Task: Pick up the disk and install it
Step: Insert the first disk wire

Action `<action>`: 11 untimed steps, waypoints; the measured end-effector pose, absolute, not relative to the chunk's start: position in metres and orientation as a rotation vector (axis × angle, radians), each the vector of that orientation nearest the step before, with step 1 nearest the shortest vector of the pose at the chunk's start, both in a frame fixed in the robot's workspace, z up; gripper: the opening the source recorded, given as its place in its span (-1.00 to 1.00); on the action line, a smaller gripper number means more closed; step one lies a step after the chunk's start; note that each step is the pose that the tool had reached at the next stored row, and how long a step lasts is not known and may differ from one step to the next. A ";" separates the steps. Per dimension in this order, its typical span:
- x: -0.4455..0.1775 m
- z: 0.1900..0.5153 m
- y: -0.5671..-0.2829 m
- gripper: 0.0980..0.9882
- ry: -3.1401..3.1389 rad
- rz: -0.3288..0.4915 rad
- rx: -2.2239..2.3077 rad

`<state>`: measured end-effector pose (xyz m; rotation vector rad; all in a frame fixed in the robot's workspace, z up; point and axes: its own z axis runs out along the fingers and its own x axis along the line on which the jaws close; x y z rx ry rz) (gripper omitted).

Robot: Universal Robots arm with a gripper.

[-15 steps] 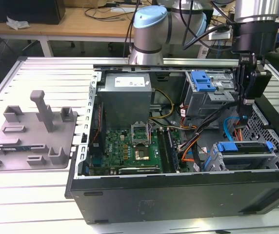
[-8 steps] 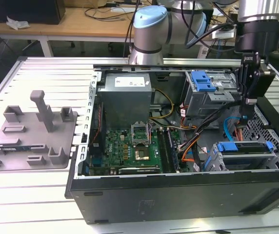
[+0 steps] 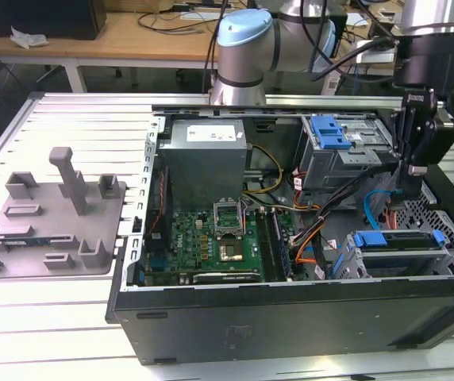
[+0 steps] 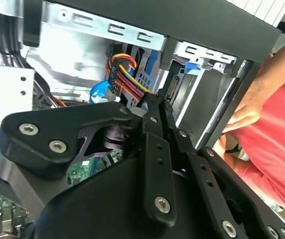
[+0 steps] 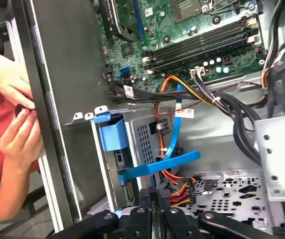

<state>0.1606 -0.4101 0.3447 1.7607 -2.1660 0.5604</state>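
Note:
The disk (image 3: 398,241), with its bright blue bracket, lies in the drive cage at the near corner of the open computer case (image 3: 290,309), on the exterior view's right. My gripper (image 3: 404,184) hangs just above and behind that cage, inside the case. In both wrist views its black fingers (image 5: 155,201) are almost closed, most likely on something thin. In the first wrist view the blue bracket (image 5: 113,132) sits in the cage just beyond my gripper. The fingertips (image 4: 156,102) point at a bundle of red, yellow and orange wires (image 4: 125,74).
A second drive cage with a blue tab (image 3: 330,132) stands at the case's back. Motherboard (image 3: 219,238), power supply (image 3: 207,159) and loose cables fill the case. A grey stand with posts (image 3: 52,214) sits on the exterior view's left. A person's hands (image 5: 18,104) are held together beyond the case wall.

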 end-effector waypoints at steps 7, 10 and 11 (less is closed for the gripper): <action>0.161 0.352 -0.434 -0.85 -2.234 0.452 1.814; 0.161 0.352 -0.440 -0.85 -2.284 0.366 1.853; 0.161 0.352 -0.442 -0.85 -2.291 0.353 1.859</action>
